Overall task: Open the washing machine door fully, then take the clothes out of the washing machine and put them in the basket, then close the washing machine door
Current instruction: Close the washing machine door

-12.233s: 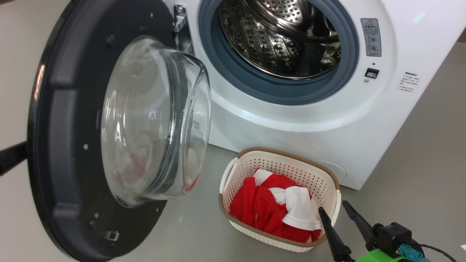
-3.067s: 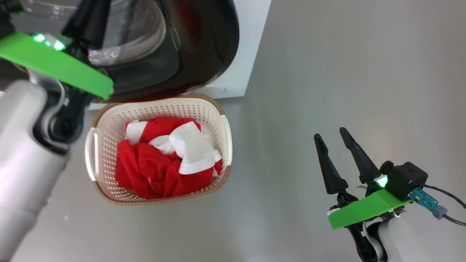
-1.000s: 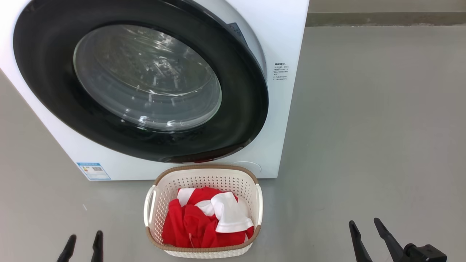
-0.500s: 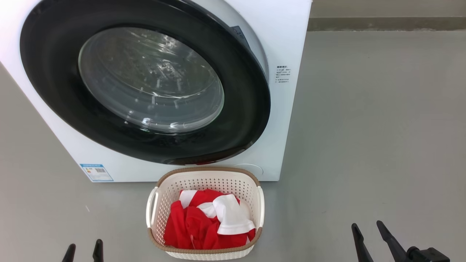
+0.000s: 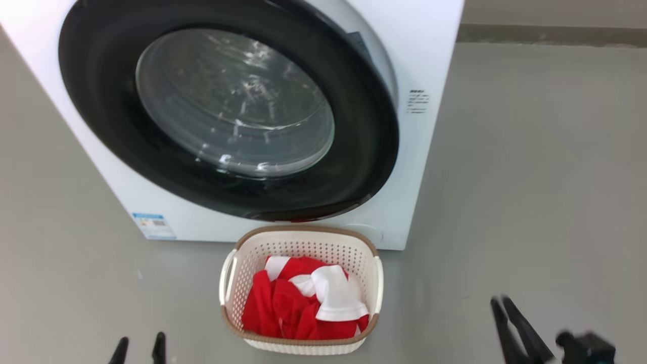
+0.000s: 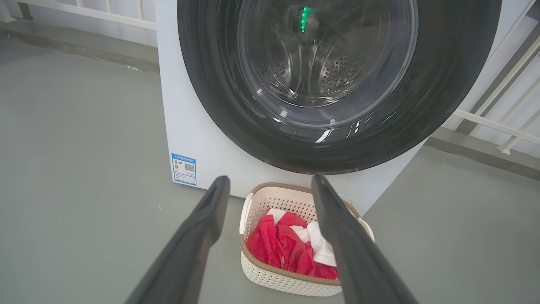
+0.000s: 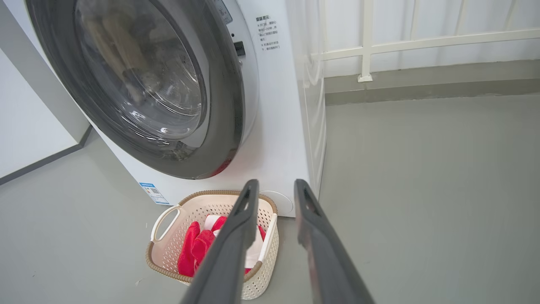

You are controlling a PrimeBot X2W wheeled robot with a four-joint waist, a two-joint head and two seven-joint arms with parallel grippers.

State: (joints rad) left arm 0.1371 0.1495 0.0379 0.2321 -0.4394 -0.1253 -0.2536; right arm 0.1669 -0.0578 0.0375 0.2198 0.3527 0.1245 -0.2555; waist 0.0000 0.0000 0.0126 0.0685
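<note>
The washing machine door [image 5: 101, 126] stands ajar on the white washing machine [image 5: 429, 50], its glass window [image 5: 232, 101] facing me. On the floor just in front stands the basket [image 5: 303, 232], and the red and white clothes [image 5: 283, 308] lie bunched inside it. My left gripper [image 5: 140, 337] is low at the left, open and empty, well short of the basket. My right gripper [image 5: 500, 301] is low at the right, empty, its fingers close together with a gap left. The left wrist view has the left gripper [image 6: 270, 179] wide open toward the basket [image 6: 278, 185]. The right wrist view shows the right gripper [image 7: 276, 182] with a narrower gap.
A blue label sticker [image 5: 154, 226] sits on the machine's lower left front. Grey floor [image 5: 530, 177] stretches to the right of the machine. A white railing [image 7: 422, 42] and a low kerb run along the back wall.
My right gripper's fingers have drawn closer together. The head camera has shifted, so machine and basket sit further right in the picture. The left gripper is now open.
</note>
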